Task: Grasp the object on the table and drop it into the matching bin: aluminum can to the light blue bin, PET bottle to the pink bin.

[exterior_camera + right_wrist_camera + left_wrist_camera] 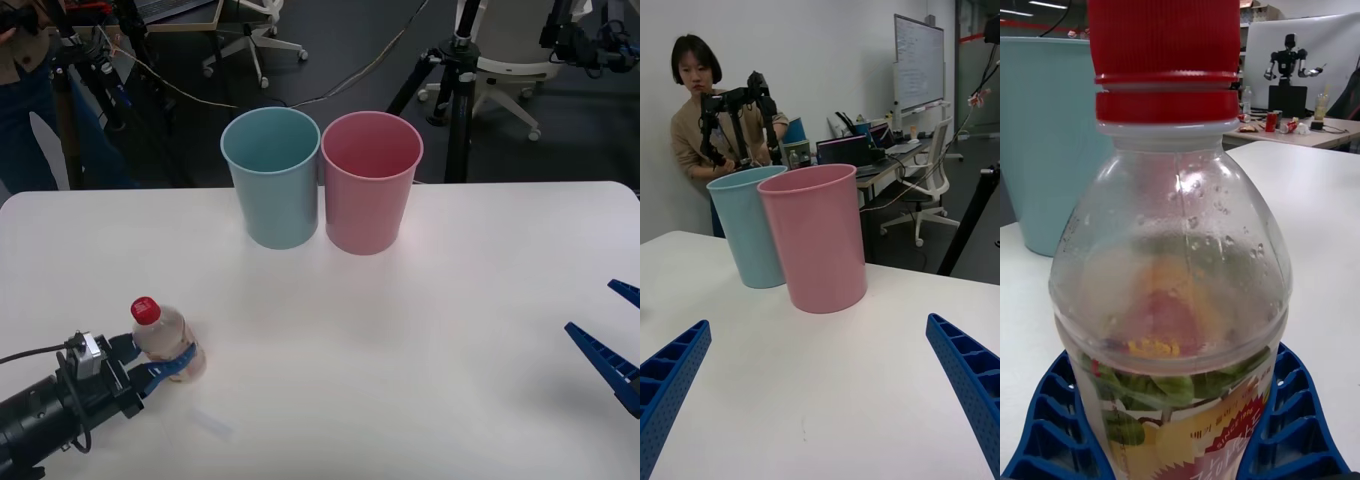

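The PET bottle, clear with a red cap and a white, orange and red label, stands upright on the white table near its front left corner. My left gripper is shut on its lower body. In the left wrist view the bottle sits between the blue fingers, which press its label from both sides. The light blue bin and the pink bin stand side by side at the table's far middle. My right gripper hovers open at the right edge, facing the pink bin and the light blue bin.
Behind the table's far edge stand a black tripod and white office chairs. A wide stretch of bare tabletop lies between the bottle and the bins. The light blue bin rises behind the bottle in the left wrist view.
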### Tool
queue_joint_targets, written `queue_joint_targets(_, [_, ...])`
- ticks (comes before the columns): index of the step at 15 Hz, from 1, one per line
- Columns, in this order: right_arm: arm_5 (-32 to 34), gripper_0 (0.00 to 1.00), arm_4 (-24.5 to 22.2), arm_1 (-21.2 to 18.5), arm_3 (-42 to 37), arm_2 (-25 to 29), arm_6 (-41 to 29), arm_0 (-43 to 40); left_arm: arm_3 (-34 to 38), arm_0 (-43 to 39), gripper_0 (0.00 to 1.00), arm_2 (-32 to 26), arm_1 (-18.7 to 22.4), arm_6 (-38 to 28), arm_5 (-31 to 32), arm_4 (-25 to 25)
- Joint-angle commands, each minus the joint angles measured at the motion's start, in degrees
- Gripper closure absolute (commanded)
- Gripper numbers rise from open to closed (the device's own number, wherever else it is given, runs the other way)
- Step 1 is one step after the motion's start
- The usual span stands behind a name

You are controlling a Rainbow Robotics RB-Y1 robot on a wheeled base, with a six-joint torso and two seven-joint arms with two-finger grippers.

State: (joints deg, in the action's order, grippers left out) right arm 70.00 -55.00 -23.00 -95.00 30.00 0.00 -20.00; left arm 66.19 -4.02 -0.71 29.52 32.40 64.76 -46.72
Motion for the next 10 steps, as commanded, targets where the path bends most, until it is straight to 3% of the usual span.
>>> queue_joint_targets(1, [0.0,0.0,0.0,0.0,0.0,0.0,0.0,0.0,0.1,0.1,1.0,-0.3,0.1,-0.4,0.0,0.2])
queue_joint_targets(10, [0.0,0.0,0.0,0.0,0.0,0.0,0.0,0.0,3.2,-1.4,1.0,-0.3,1.9,-3.6,-0.2,2.1])
